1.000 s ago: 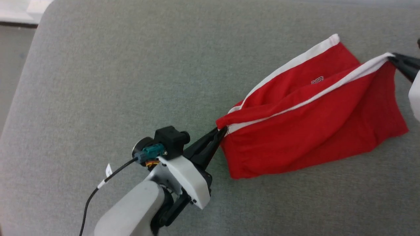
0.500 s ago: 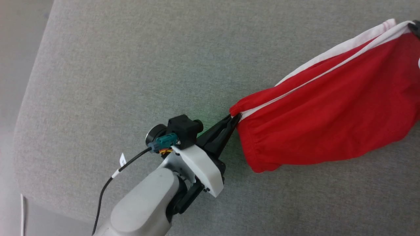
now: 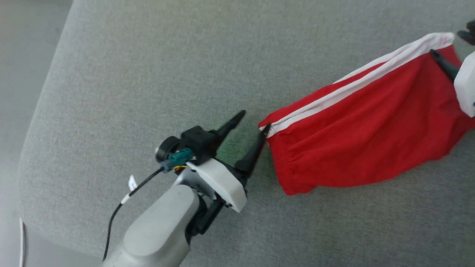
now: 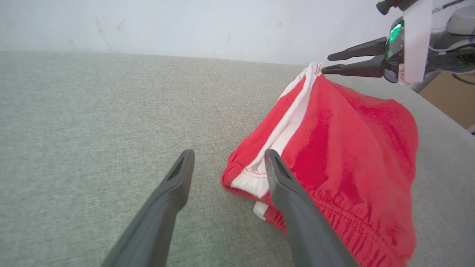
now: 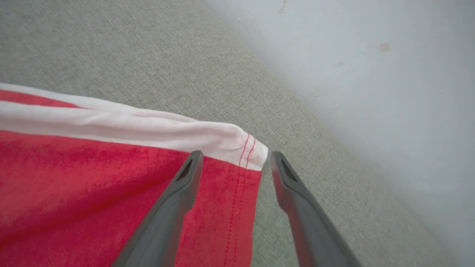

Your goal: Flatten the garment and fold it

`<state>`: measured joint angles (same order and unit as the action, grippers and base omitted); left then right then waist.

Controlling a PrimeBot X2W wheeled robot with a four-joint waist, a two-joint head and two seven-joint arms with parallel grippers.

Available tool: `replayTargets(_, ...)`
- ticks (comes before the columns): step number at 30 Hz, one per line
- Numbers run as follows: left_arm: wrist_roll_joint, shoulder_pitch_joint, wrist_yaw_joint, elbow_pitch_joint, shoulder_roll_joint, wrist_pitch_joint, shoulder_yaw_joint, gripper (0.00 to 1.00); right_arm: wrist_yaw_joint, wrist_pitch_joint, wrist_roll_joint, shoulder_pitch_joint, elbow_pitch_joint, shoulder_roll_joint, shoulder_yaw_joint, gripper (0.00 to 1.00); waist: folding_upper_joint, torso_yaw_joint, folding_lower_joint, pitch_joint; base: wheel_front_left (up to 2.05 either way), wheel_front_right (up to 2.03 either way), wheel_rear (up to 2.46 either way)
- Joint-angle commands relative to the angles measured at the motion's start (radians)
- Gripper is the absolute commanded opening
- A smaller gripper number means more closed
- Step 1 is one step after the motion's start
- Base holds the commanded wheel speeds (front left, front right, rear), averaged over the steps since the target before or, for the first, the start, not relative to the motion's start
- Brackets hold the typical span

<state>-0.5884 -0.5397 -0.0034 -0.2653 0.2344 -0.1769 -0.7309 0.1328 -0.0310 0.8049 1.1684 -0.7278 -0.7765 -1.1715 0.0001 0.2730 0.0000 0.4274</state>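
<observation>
Grey surface [image 3: 148, 74]: left gripper [image 3: 255, 120] and right gripper [image 5: 236, 155] gape beside the garment [image 3: 363, 122], seemingly holding nothing.

Bright red garment [image 3: 363, 148] with white side stripe; dark grey fingers [image 4: 293, 215]; speckled grey-green surface [image 3: 148, 74]

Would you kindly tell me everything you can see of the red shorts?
The shorts are bright red, soft knit-looking fabric, with a broad white side stripe and a gathered waistband. They lie folded along the stripe, stretched lengthwise but rumpled, on the grey cloth surface. The open left gripper stands at the waistband corner, the open right gripper at the stitched hem corner; neither grips them.
</observation>
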Motion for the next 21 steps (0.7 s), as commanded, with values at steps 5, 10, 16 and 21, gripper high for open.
replayTargets(5,0.006,0.05,0.061,0.02,0.029,-0.053,0.061,1.0,-0.002,0.132,0.063,-0.052,-0.024,0.038,0.016,1.0,-0.0001,-0.066,0.0,-0.166,0.0,0.0,0.0)
replayTargets(10,-0.006,0.139,0.155,0.079,0.034,-0.081,0.176,1.0,-0.002,0.275,0.074,-0.12,-0.029,0.071,0.089,1.0,-0.0001,-0.114,0.0,-0.258,0.0,0.0,0.0)
replayTargets(16,0.033,0.273,0.224,0.165,0.008,-0.084,0.31,1.0,-0.002,0.292,-0.028,-0.27,0.071,0.113,0.375,1.0,-0.0001,-0.172,0.0,-0.323,0.0,0.0,0.0)
replayTargets(21,0.09,0.389,0.236,0.2,-0.025,-0.085,0.384,1.0,-0.002,0.292,-0.186,-0.529,0.198,0.198,0.705,1.0,-0.0001,-0.209,0.0,-0.368,0.0,0.0,0.0)
